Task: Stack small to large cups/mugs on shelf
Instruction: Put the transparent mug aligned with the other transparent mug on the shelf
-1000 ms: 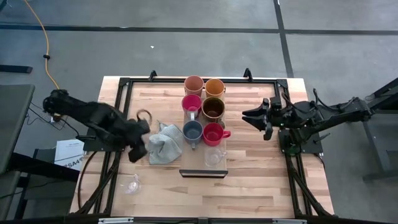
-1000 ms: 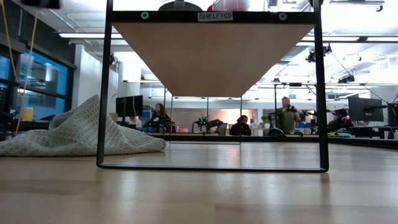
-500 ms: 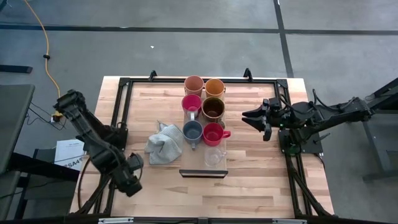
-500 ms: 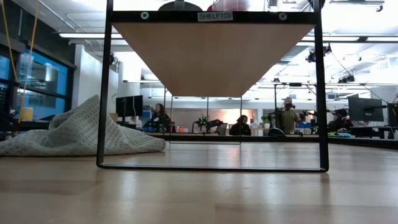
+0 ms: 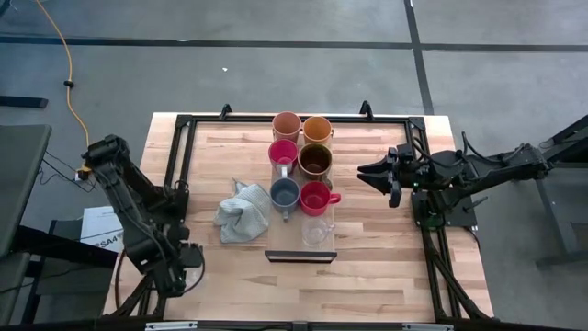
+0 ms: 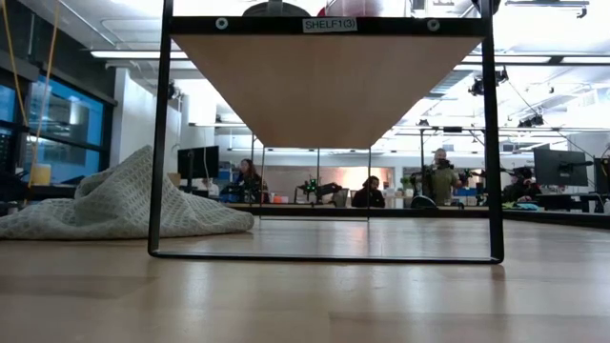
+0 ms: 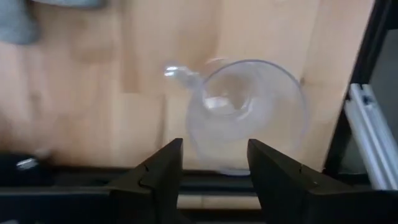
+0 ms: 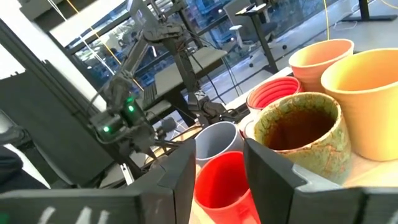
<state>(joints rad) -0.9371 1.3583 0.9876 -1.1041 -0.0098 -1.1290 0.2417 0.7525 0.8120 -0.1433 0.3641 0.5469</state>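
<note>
Down at the lower left of the high view, the left end effector (image 5: 181, 276) hangs over the near left corner of the bench (image 5: 386, 276). Its fingers are partly open, and in the left wrist view the clear glass cup (image 7: 249, 115) lies just past the fingertips (image 7: 163, 163), close to the black frame at the bench edge. The cup is not held.

A little farther in, at the middle of the high view, sits the shelf (image 5: 300, 256), a narrow board with a dark near end. On it, nearest, stands another clear glass (image 5: 317, 232). Behind that are the blue-grey cup (image 5: 284, 194) and the red mug (image 5: 315, 198) side by side. Next come the pink cup (image 5: 283, 154) and the brown mug (image 5: 315, 162). At the far end stand the peach cup (image 5: 287, 126) and the orange cup (image 5: 317, 129).

Just left of the shelf lies a grey cloth (image 5: 243, 212) in a crumpled heap.

At the right of the high view, the right end effector (image 5: 371, 173) waits in the air beside the brown mug, apart from it, with its fingers open.
</note>
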